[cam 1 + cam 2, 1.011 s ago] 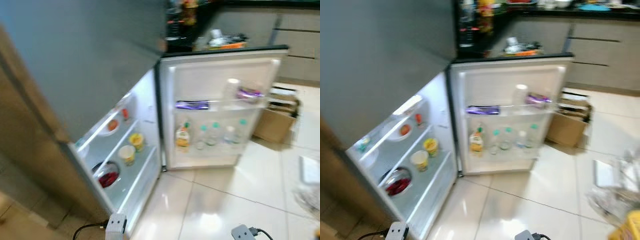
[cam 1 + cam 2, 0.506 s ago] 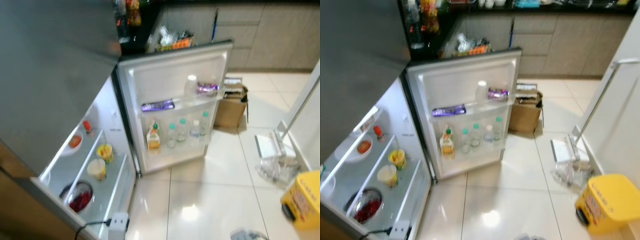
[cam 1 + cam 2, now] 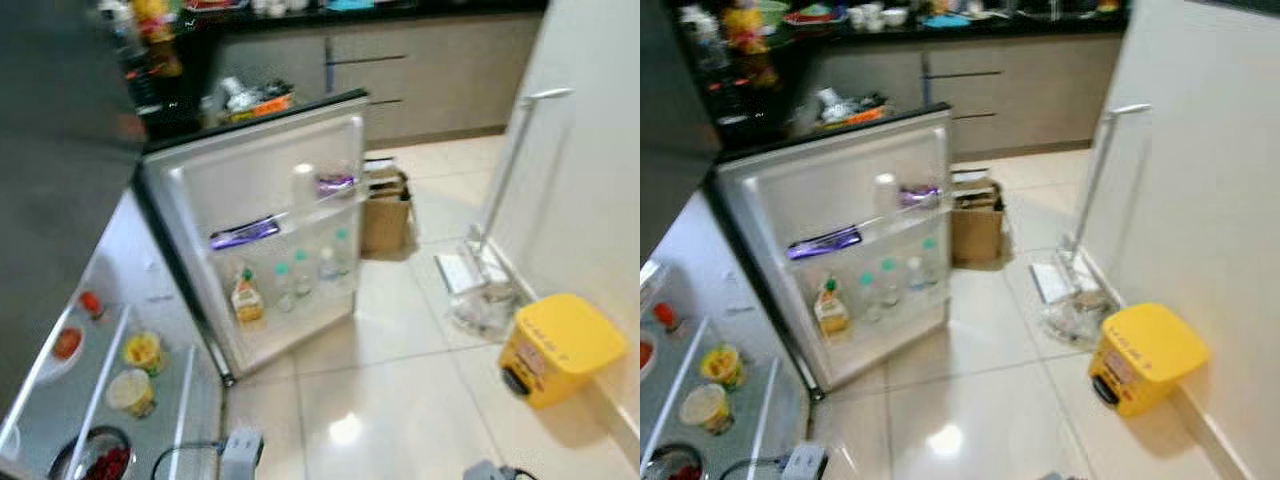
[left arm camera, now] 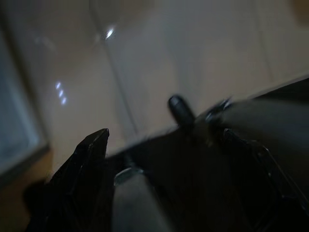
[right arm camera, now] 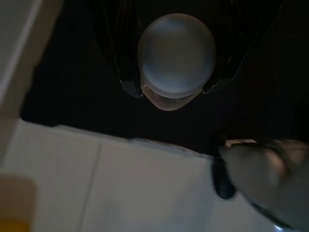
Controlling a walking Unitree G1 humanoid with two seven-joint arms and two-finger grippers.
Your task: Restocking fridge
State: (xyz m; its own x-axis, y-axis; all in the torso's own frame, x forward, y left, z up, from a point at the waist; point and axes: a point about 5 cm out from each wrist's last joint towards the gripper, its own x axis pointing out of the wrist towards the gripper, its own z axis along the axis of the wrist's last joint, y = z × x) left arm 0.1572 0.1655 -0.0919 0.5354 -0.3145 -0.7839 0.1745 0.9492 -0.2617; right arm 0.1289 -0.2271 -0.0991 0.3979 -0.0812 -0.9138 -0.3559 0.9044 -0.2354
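Open fridge door (image 3: pixel 270 200) stocked with bottles (image 3: pixel 300 275), yellow bin (image 3: pixel 560 345) nearby; at the wrist, right pincer (image 5: pixel 170 89) clamped on a round-capped bottle (image 5: pixel 176 55); left pincer (image 4: pixel 164 145) state unclear.

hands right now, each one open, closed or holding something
Left hand: cannot be told, the wrist view is too dark and blurred.
Right hand: closed on a round pale object, fingers on either side.
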